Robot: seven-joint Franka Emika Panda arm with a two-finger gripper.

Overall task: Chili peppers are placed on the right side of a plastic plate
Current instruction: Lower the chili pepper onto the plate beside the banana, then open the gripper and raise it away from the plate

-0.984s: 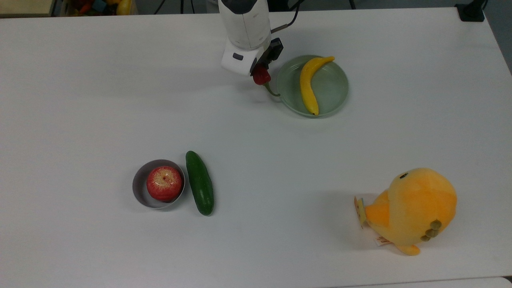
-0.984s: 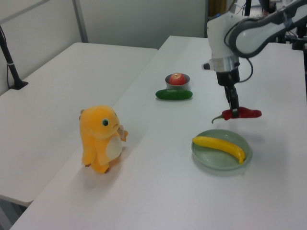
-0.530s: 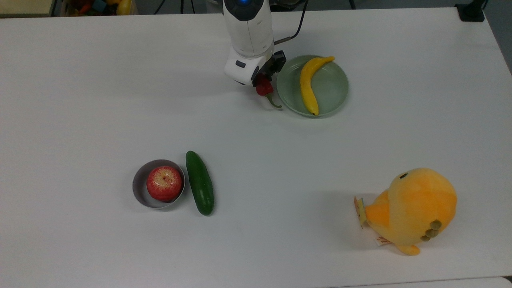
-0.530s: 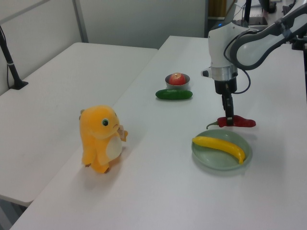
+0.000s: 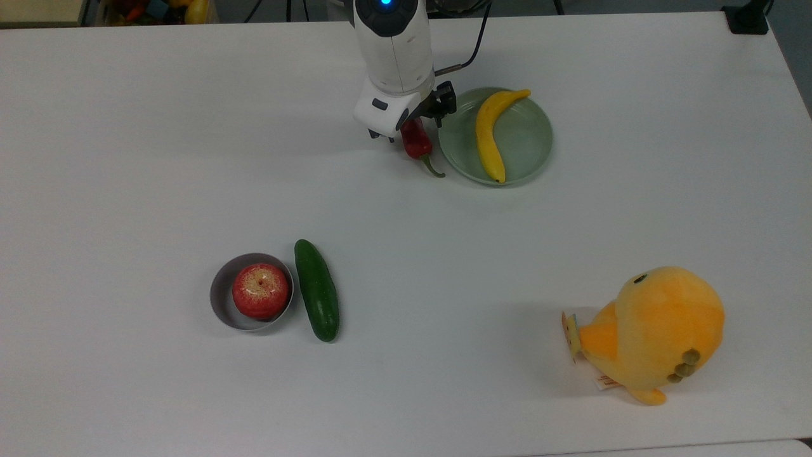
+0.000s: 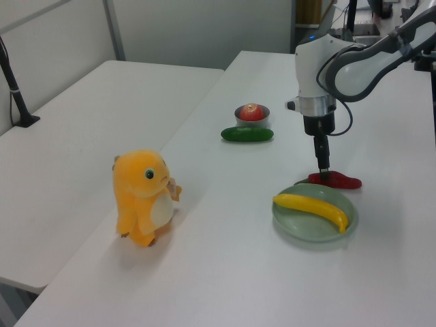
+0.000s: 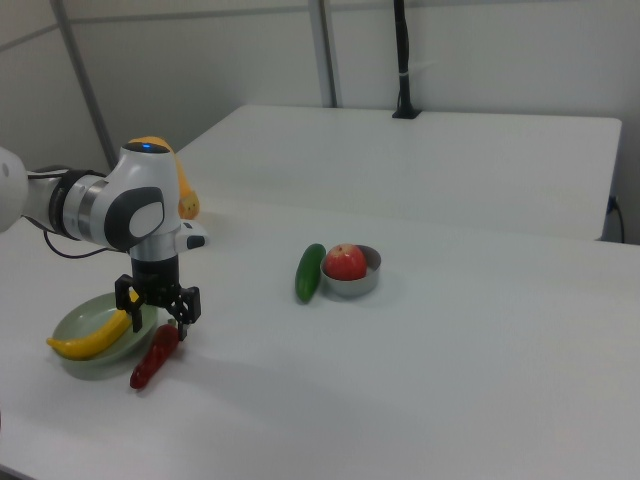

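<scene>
The dark red chili pepper (image 5: pixel 415 142) lies on the table just off the pale green plastic plate (image 5: pixel 528 136), at the plate's left rim in the top view, green stem curling toward the rim. In the right view the pepper (image 7: pixel 153 358) rests to the right of the plate (image 7: pixel 84 366). My gripper (image 5: pixel 409 124) stands directly over the pepper's thick end, fingers spread apart, as the right view's gripper (image 7: pixel 158 314) shows. In the left view the gripper (image 6: pixel 324 169) reaches down to the pepper (image 6: pixel 336 181) behind the plate (image 6: pixel 298 225).
A banana (image 5: pixel 490 130) lies across the plate. A grey bowl (image 5: pixel 220 298) holding an apple (image 5: pixel 260 291) sits beside a cucumber (image 5: pixel 316 289) in the top view's lower left. An orange plush toy (image 5: pixel 653 329) stands at the top view's lower right.
The gripper came down with the pepper, which now rests on the table beside the plate. The fingers have spread apart from it.
</scene>
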